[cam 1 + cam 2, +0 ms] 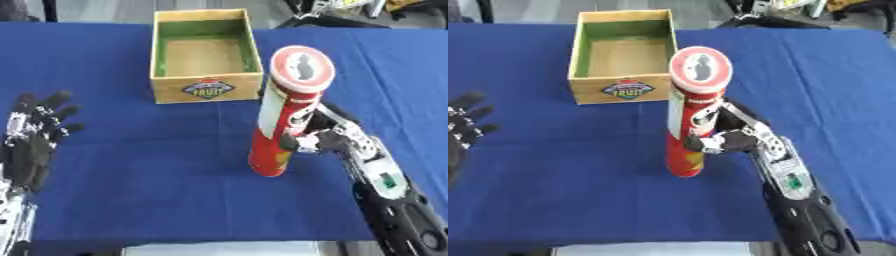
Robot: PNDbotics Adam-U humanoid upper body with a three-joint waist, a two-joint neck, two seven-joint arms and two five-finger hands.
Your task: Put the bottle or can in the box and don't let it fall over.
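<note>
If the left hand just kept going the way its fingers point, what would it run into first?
Probably the red can: the left hand, open at the left edge, points right across the bare blue table, passing in front of the wooden box. Depth is uncertain.

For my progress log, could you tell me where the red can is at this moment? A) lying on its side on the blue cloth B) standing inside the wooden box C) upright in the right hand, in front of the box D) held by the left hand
C: the red can stands upright with the right hand curled round it, in front of the empty wooden box.
</note>
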